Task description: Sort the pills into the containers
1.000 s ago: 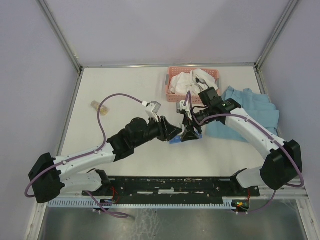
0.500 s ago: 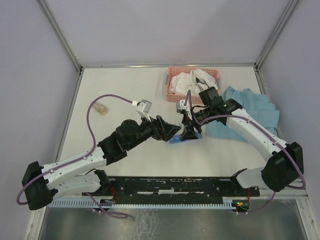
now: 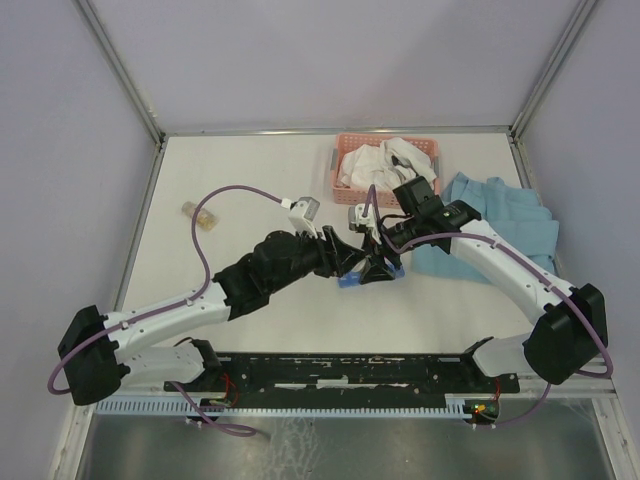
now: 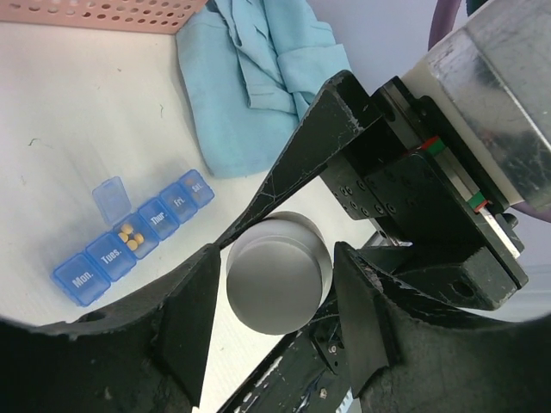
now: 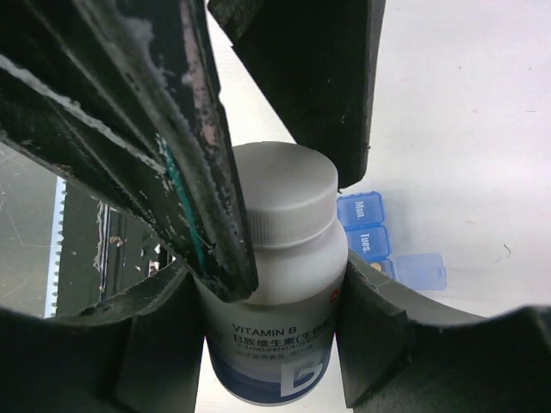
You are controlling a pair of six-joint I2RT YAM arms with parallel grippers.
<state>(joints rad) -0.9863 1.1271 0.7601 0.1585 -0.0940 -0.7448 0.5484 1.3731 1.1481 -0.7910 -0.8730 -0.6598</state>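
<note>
Clamping white vitamin bottle (image 5: pixel 274 344) by the body with right gripper (image 5: pixel 267 284), squeezed from both sides. Straddling its cap (image 4: pixel 277 274) with left gripper (image 4: pixel 275 258), fingers (image 4: pixel 185 327) close on both sides; can't tell whether gripping or just short of contact. Seeing blue pill organiser (image 4: pixel 110 256) flat on table (image 4: pixel 69 129), well below both grippers, near blue cloth (image 4: pixel 250 86). Reading Mon., Tues., Thur., Fri., Sat. on 5 shut lids; noting 1 lid flipped up between Tues. and Thur., with yellow pills (image 4: pixel 126 231) in that compartment. Spotting pink basket (image 3: pixel 340 170) at far side of table.
</note>
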